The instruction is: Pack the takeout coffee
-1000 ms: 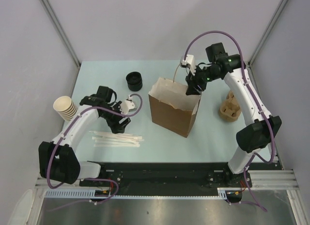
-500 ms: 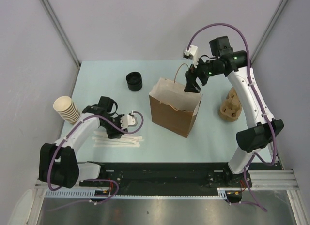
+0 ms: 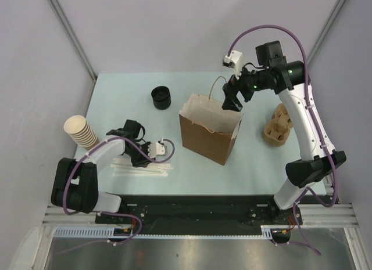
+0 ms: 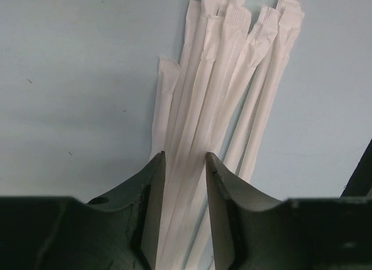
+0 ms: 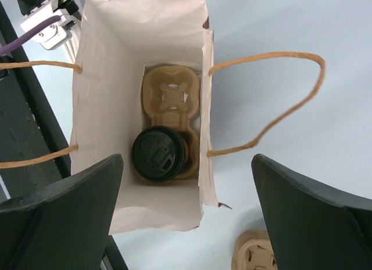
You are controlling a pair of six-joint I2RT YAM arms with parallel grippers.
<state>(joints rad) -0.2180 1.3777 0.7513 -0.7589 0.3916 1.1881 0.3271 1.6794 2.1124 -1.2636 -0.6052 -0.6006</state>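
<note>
The right end effector (image 5: 187, 162), spread wide and empty, is held over the open paper bag (image 5: 104, 78). The takeout coffee (image 5: 158, 154) is seated straight below it in a cup carrier (image 5: 171, 93). The left end effector (image 4: 185, 165), narrowed but parted, is set astride wrapped straws (image 4: 221, 78) lying lengthwise ahead on the counter (image 4: 70, 78).

Bag (image 5: 93, 107): kraft paper, pale matt inside, creased. Carrier (image 5: 170, 93) in it: moulded pulp, rough, matt tan. Coffee cup (image 5: 157, 154): black plastic lid, faint sheen. Straws (image 4: 221, 78): white paper wrappers, crimped ends. Bench (image 4: 75, 78): smooth, matt, pale blue. Left gripper (image 4: 185, 159): dark matt plastic.
</note>
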